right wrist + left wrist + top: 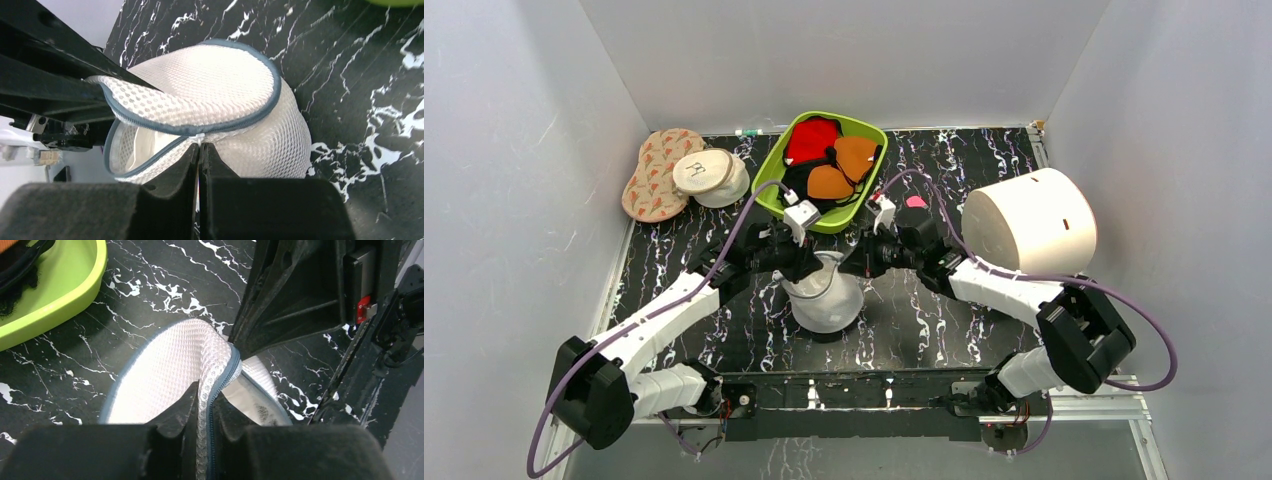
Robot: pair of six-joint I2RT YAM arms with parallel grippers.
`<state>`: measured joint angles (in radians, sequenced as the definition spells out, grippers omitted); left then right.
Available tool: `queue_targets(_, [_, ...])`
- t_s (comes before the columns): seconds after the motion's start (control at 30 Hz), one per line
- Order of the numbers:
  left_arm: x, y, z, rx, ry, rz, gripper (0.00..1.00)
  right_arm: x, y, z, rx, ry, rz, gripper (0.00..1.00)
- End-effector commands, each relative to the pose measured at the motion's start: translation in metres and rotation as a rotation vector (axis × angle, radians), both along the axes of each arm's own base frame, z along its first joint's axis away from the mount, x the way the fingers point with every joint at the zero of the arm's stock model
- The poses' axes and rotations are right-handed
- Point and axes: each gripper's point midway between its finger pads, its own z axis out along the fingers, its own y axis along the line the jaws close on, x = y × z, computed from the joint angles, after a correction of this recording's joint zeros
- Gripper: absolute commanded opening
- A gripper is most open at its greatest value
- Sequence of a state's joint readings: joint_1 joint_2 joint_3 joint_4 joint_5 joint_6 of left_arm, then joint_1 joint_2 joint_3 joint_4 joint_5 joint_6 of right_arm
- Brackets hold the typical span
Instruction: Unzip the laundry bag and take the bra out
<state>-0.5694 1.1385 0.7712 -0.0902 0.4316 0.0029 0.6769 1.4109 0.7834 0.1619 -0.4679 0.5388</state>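
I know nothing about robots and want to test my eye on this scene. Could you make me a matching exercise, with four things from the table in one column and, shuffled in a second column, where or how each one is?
Things:
1. small white dome-shaped mesh pouch with a grey zipper rim
2. lime-green plastic tray
3. large white cylinder
4. cream round cap with a black mark

Places or states:
A. back left of the black marbled table
B. partly unzipped, pinched at its rim
C. holds red, orange and black garments
D. far right side

Pairs: 1-B, 2-C, 3-D, 4-A
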Motion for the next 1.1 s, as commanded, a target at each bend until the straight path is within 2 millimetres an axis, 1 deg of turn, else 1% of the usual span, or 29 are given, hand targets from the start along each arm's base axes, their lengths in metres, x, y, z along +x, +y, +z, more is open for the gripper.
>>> queue_targets(0.0, [0.003,0.003,0.003,-0.033,-0.052,0.004,0.05,0.005,0.014,0.028,0.126,-0.008,-0.024,0.00])
queue_targets(0.03, [0.004,0.004,0.003,-0.041,-0.063,0.009,0.05,0.008,0.017,0.034,0.125,0.005,-0.026,0.00])
queue_targets(0.07, [0.001,0.002,0.003,-0.052,-0.061,-0.001,0.08,0.011,0.018,0.036,0.113,0.020,-0.029,0.00])
queue_targets(0.1, [0.000,0.000,0.002,-0.067,-0.055,-0.012,0.16,0.012,0.019,0.034,0.095,0.042,-0.031,0.00])
queue_targets(0.13, [-0.002,-0.003,0.001,-0.078,-0.044,-0.020,0.28,0.011,0.021,0.031,0.084,0.066,-0.028,0.00])
queue_targets(0.2, [-0.005,-0.007,-0.004,-0.087,-0.006,-0.042,0.43,0.010,0.025,0.026,0.067,0.105,-0.007,0.00])
queue_targets(0.23, [-0.005,-0.009,-0.007,-0.088,0.008,-0.043,0.49,0.010,0.027,0.023,0.059,0.125,0.007,0.00])
queue_targets(0.3, [-0.006,-0.011,-0.011,-0.080,0.037,-0.056,0.54,0.006,0.032,0.020,0.060,0.134,0.049,0.00])
queue_targets(0.37, [-0.006,-0.014,-0.006,-0.086,0.046,-0.067,0.55,0.002,0.035,0.018,0.069,0.116,0.084,0.00])
queue_targets(0.4, [-0.007,-0.015,-0.002,-0.089,0.045,-0.072,0.53,-0.001,0.036,0.019,0.077,0.097,0.100,0.00])
queue_targets(0.5, [-0.007,-0.014,0.011,-0.097,0.011,-0.070,0.42,-0.001,0.032,0.021,0.069,0.029,0.110,0.00])
queue_targets(0.53, [-0.007,-0.012,0.011,-0.098,-0.005,-0.062,0.40,0.000,0.030,0.021,0.050,0.024,0.105,0.00])
queue_targets(0.63, [-0.001,-0.002,0.003,-0.061,-0.016,0.009,0.30,-0.001,0.026,0.033,0.035,0.022,0.089,0.00])
queue_targets(0.7, [-0.001,0.001,0.001,-0.034,-0.016,0.032,0.27,-0.005,0.025,0.042,0.066,0.013,0.090,0.00])
queue_targets(0.73, [-0.001,0.002,0.001,-0.028,-0.023,0.042,0.29,-0.007,0.025,0.043,0.076,0.009,0.093,0.00])
queue_targets(0.8, [0.002,0.005,0.002,-0.025,-0.051,0.072,0.42,-0.013,0.025,0.044,0.099,-0.003,0.103,0.00])
queue_targets(0.83, [0.004,0.007,0.002,-0.017,-0.058,0.085,0.46,-0.014,0.023,0.043,0.101,-0.003,0.087,0.00])
queue_targets(0.93, [0.006,0.010,0.002,0.002,-0.067,0.093,0.55,-0.018,0.021,0.045,0.132,-0.006,0.055,0.00])
queue_targets(1.0, [0.004,0.007,0.005,-0.015,-0.067,0.072,0.55,-0.022,0.024,0.047,0.142,-0.009,0.057,0.00])
queue_targets(1.07, [0.001,0.004,0.007,-0.029,-0.062,0.056,0.46,-0.023,0.030,0.049,0.131,-0.013,0.057,0.00])
